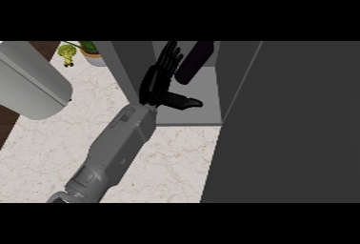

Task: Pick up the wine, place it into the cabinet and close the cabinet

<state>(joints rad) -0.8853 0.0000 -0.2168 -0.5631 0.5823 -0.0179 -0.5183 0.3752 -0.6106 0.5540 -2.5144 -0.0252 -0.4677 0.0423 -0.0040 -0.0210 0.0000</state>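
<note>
From my seat I see a pale marbled counter (179,162) filling the lower left of the head view. Near its far left corner stands a small potted plant (89,51), with a little yellow-green thing (67,53) just beside it that I cannot make out. The grey cabinet (281,133) stands along the counter's right edge. On its shelf (204,107) a dark wine bottle (193,63) stands, leaning.

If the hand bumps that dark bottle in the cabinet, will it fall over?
Probably: the wine bottle looks tall and narrow, so a sideways nudge could tip it. Once down, its round body would likely roll. The open hand sits just beside it.
</note>
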